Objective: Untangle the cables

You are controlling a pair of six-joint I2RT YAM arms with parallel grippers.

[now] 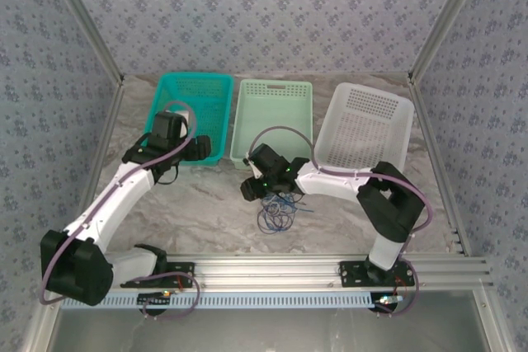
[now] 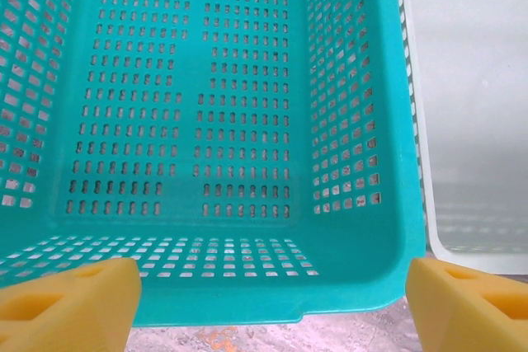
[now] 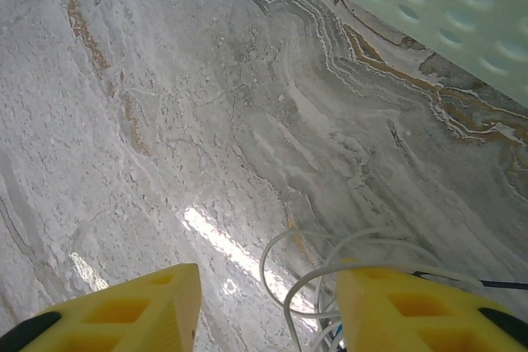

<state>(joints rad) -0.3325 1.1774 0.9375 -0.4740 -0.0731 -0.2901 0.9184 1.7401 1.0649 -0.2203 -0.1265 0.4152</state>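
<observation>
The cables (image 1: 276,212) lie in a loose tangle of blue, dark and whitish loops on the marble table, in front of the pale green basket. My right gripper (image 1: 250,187) hangs just over the tangle's left edge. In the right wrist view its yellow fingers (image 3: 148,311) stand apart, and whitish cable loops (image 3: 261,262) lie in the gap close to the right finger, which covers part of them. The right gripper (image 3: 268,294) is open and grips nothing. My left gripper (image 1: 194,147) is at the teal basket's near right corner; in its wrist view the left gripper (image 2: 272,302) is open wide and empty.
Three baskets stand in a row at the back: teal (image 1: 194,80), pale green (image 1: 275,84) and white (image 1: 371,92). The teal basket's near wall (image 2: 355,278) is right in front of the left fingers, with the pale green one (image 2: 470,121) beside it. The pale green basket's wall (image 3: 437,14) is beyond the right gripper.
</observation>
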